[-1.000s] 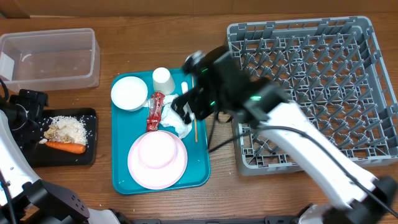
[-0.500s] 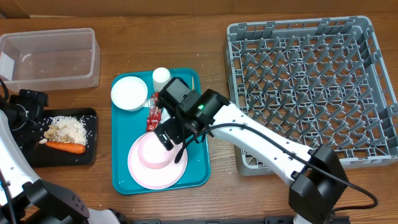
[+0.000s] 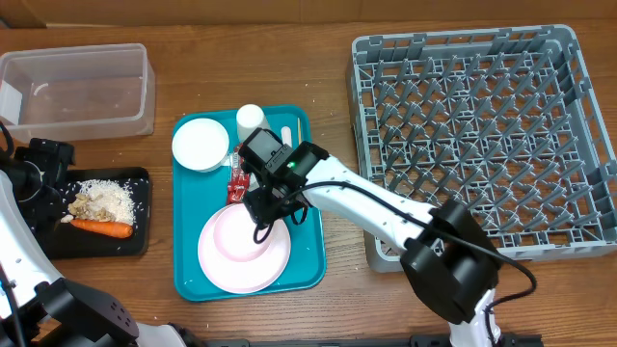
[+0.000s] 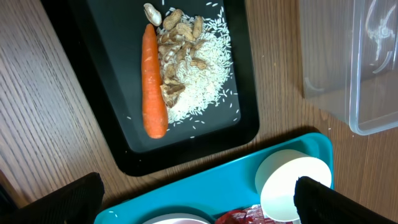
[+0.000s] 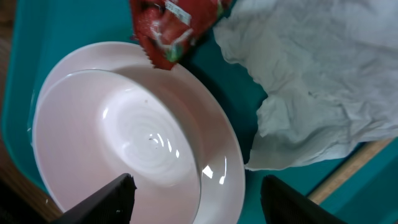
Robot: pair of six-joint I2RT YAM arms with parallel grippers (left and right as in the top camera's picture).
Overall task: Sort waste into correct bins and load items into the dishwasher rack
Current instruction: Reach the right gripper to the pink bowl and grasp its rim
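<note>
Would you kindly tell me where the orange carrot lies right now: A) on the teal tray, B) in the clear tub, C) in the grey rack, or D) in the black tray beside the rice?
D: the left wrist view shows the carrot lying in the black tray, right beside the rice.

two bowls, one cup, one plate

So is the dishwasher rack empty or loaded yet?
Empty: overhead, the dishwasher rack shows only bare pegs, though the right arm hides its near-left corner.
</note>
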